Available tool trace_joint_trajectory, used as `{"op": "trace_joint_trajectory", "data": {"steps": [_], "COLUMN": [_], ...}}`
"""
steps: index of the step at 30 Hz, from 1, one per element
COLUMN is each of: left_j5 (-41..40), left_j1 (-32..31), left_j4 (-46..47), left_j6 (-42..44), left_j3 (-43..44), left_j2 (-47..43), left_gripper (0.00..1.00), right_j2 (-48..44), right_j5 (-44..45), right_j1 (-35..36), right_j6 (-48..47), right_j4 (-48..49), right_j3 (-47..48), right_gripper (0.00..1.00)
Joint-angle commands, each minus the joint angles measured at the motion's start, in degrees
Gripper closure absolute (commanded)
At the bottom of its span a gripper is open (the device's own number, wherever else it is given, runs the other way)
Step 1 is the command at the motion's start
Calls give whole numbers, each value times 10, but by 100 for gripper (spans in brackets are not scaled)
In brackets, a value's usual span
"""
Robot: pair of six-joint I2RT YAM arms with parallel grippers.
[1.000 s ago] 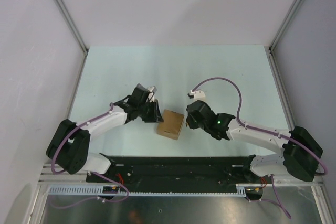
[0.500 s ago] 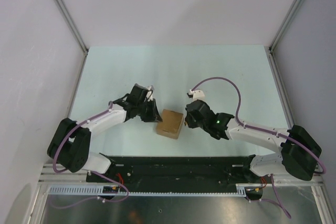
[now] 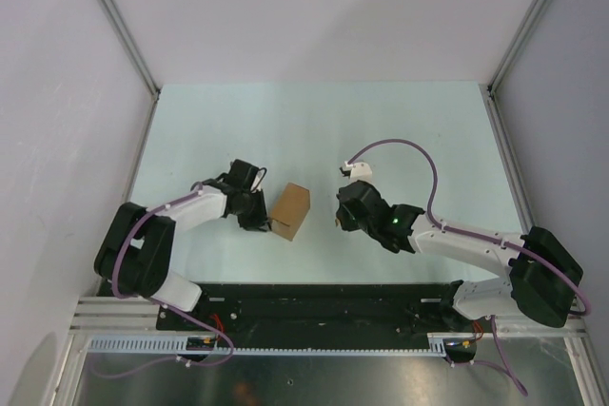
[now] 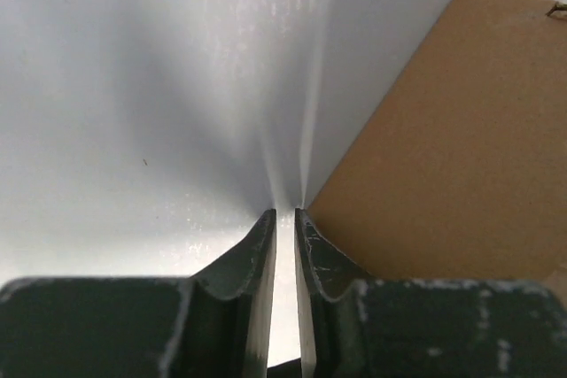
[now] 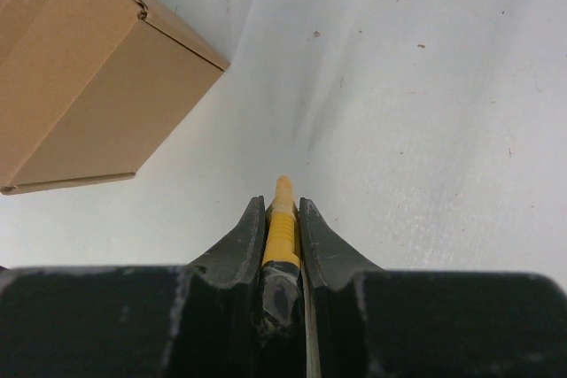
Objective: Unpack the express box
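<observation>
The express box (image 3: 290, 211), a small plain brown cardboard box, rests on the pale table between the two arms, with its flaps shut. My left gripper (image 3: 263, 217) is at the box's left side. In the left wrist view the left gripper (image 4: 285, 212) has only a thin slit between its fingers and nothing in it, and the box (image 4: 461, 148) lies just right of the right finger. My right gripper (image 3: 339, 220) is apart from the box, to its right. It (image 5: 282, 203) is shut on a slim yellow-and-black utility knife (image 5: 282, 223), and the box (image 5: 89, 68) is at the upper left.
A black rail (image 3: 314, 306) with the arm bases runs along the near edge. White walls with metal posts (image 3: 119, 26) close in the left, back and right sides. A purple cable (image 3: 409, 146) loops above the right arm.
The box has shifted left and turned, away from the right gripper. The left arm has drawn back to the left with it, and its jaws have narrowed. The right arm has barely moved.
</observation>
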Motion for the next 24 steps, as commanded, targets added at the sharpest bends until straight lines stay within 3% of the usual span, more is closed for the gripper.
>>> {"op": "trace_joint_trajectory", "data": {"steps": [1,11,24], "left_j5": [-43,-94,82], "left_j1": [-1,28,31], "left_j4": [-26,-54,45], "left_j6": [20,28,-50], "left_j3": [10,38,16], "left_j2": [5,-47,31], "left_gripper": [81,79,82], "right_j2": [-8,-17,-18], "right_j5": [9,5,15], "right_j1": [-1,1,13], "right_j6": [-5,-16,-15], "right_j4": [24,25,22], "right_j3": [6,6,6], "right_gripper": [100,100,100]}}
